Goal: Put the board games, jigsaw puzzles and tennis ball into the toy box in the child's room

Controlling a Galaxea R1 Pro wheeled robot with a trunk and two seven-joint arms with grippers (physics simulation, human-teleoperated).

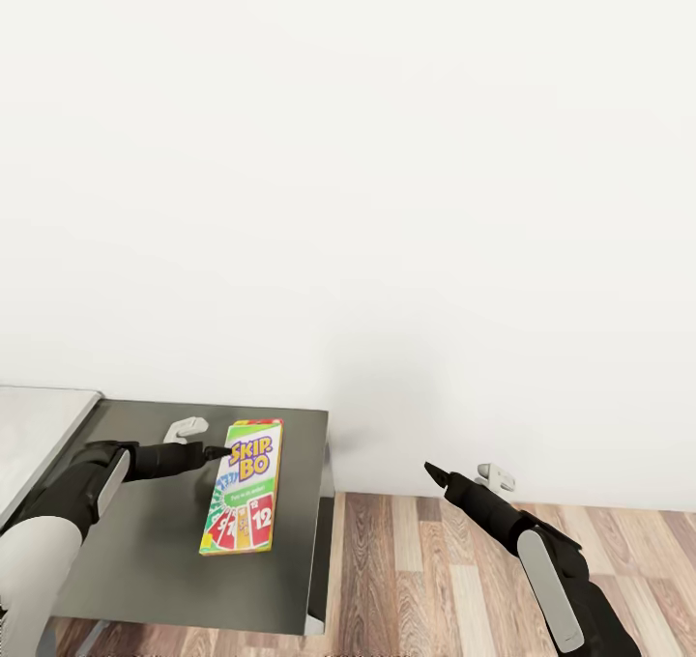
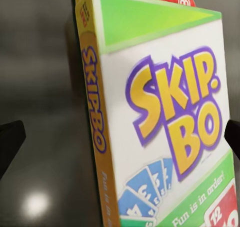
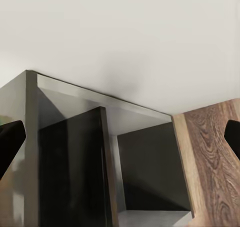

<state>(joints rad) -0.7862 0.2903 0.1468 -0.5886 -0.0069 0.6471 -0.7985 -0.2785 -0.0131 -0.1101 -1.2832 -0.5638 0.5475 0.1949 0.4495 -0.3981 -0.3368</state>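
Skip-Bo board game box [image 1: 244, 489] lies flat on the dark table [image 1: 155, 560], its long axis running away from us toward the wall [image 1: 387, 203]. Our left gripper [image 1: 218, 452] sits at the box's far end, near its left edge; in the left wrist view its fingertips [image 2: 10, 139] stand spread to either side of the lid, not touching it. Our right gripper [image 1: 431, 471] hangs spread over the wooden floor [image 1: 435, 560], well apart, so we judge the left arm the one to pick.
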